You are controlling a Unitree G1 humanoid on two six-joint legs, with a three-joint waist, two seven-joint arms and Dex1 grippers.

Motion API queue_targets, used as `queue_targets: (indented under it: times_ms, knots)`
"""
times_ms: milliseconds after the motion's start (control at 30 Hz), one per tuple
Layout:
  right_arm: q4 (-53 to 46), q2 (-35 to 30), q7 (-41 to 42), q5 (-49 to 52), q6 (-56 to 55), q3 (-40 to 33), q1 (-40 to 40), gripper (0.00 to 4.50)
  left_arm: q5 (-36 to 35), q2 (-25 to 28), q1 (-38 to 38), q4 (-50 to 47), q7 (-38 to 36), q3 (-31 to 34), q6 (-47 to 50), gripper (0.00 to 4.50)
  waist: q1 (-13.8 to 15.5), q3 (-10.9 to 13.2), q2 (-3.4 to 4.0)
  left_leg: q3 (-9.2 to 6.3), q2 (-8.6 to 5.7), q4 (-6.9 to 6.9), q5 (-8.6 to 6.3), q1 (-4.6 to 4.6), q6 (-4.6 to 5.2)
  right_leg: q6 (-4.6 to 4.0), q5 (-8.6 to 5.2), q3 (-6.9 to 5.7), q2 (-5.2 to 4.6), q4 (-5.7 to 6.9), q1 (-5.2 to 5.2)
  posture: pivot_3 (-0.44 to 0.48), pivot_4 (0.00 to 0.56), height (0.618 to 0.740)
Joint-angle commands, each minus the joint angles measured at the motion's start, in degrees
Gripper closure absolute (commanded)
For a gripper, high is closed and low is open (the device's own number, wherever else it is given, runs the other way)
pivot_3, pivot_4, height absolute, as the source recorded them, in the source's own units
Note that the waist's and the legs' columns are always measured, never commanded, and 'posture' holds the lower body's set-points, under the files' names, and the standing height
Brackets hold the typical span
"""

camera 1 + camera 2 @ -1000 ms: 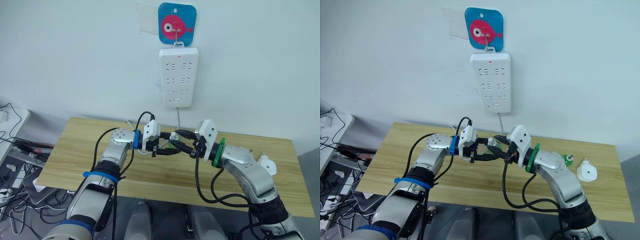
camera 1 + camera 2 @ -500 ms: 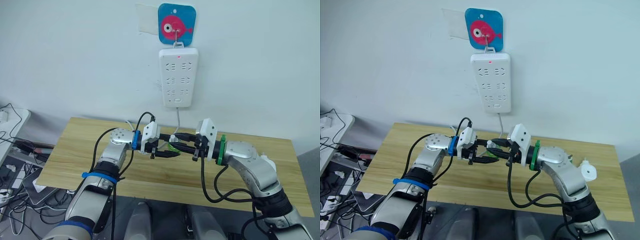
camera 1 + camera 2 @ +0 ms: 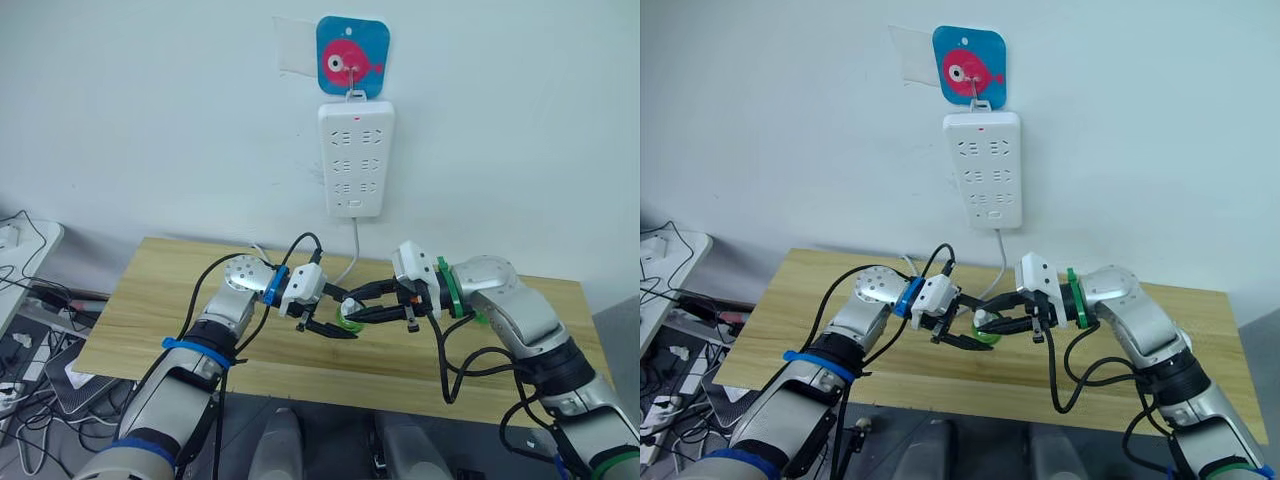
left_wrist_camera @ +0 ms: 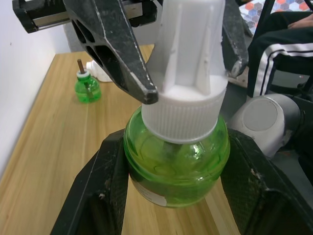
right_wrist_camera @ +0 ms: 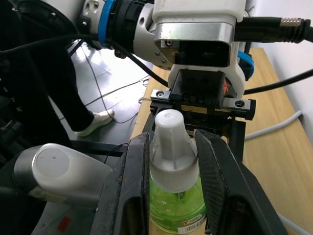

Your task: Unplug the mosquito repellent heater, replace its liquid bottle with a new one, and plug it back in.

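liquid bottle (image 4: 176, 161) | left pincer (image 3: 335, 313) pinches body | right pincer (image 5: 171, 161) pinches white cap (image 5: 172, 147)

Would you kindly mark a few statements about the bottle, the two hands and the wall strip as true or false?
1. The left hand grips the green bottle by its body. True.
2. The right hand grips the bottle's white cap. True.
3. The bottle stands on the table. False: it is held above it between the hands.
4. The heater is plugged into the power strip. False: its sockets are bare.
5. A second green bottle stands on the table. True.
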Motion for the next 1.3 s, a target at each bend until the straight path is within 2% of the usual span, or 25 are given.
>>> queue_targets:
  times_ms: [33,200,300,467,600,900,1100,1233,1300]
  knots:
    - [0.4,-0.6,-0.7,0.7,0.2,-3.1,-0.7,2.81,-1.1,-0.4,-0.9,0.9,-1.3,1.5,-1.0,2.24,0.0,-0.1,-0.01,-0.01,0.00,0.00,0.00,0.00,0.00,0.00,0.00,-0.01,0.00,0.01,0.00,0.048,0.131,0.740]
    - [-1.6,-2.0,-3.1,1.8,2.1,-6.8,1.7,1.02,-0.2,-1.7,-0.6,1.9,-0.1,4.6,0.7,2.24,0.0,-0.2,-0.01,0.00,-0.02,0.04,0.01,0.00,0.01,0.00,0.00,0.00,0.00,0.04,0.01,0.048,0.140,0.740]
    - [-8.5,-1.2,-12.2,2.2,5.1,-12.2,9.2,0.03,0.5,-2.8,-0.4,2.3,5.9,7.0,3.3,2.24,0.4,-0.2,-0.03,-0.10,-0.01,0.01,0.00,-0.04,0.02,-0.01,0.00,-0.10,0.00,0.00,0.01,0.050,0.149,0.740]
    - [-15.8,2.8,-24.2,-3.3,5.8,-10.5,15.8,0.03,1.1,-4.3,0.9,-0.2,12.4,9.4,7.8,2.24,-0.3,-0.3,-0.02,-0.03,-0.04,0.04,-0.01,0.01,0.08,-0.01,0.00,0.03,-0.01,0.14,0.02,0.045,0.160,0.740]
    - [-18.7,7.7,-32.1,-5.7,7.2,-9.0,17.6,0.03,2.0,-4.9,2.1,-2.7,15.0,9.8,9.7,2.24,-0.4,-0.3,-0.01,-0.07,0.05,0.01,0.00,0.10,0.21,-0.03,0.01,0.03,0.13,0.27,0.01,0.039,0.168,0.740]
    - [-18.7,12.9,-38.7,-7.5,7.8,-6.1,17.6,0.03,2.7,-5.1,2.7,-5.3,15.3,9.4,11.6,2.24,-0.1,-0.3,-0.01,-0.07,0.01,-0.01,0.10,0.07,0.08,-0.04,0.02,0.01,0.11,0.21,0.01,0.042,0.171,0.740]
    - [-18.5,13.4,-38.9,-6.5,7.6,-6.2,17.8,1.82,3.1,-5.1,3.1,-5.8,15.1,9.1,11.2,2.24,-0.1,-0.3,-0.01,-0.08,0.01,-0.01,0.09,0.07,0.09,-0.04,0.02,0.00,0.11,0.21,0.01,0.042,0.171,0.740]
    - [-18.7,13.2,-38.7,-6.1,7.6,-6.4,17.9,3.25,3.2,-5.3,4.1,-6.9,15.2,8.9,11.5,2.24,-0.1,-0.3,-0.01,-0.08,0.02,-0.01,0.09,0.08,0.09,-0.04,0.02,0.00,0.11,0.22,0.01,0.042,0.171,0.740]
    - [-18.8,13.4,-38.6,-5.4,8.0,-6.7,17.9,3.40,3.4,-5.2,4.4,-7.3,14.6,8.6,11.1,2.24,-0.1,-0.3,-0.01,-0.08,0.02,-0.01,0.09,0.07,0.09,-0.04,0.02,0.00,0.11,0.22,0.02,0.042,0.171,0.740]
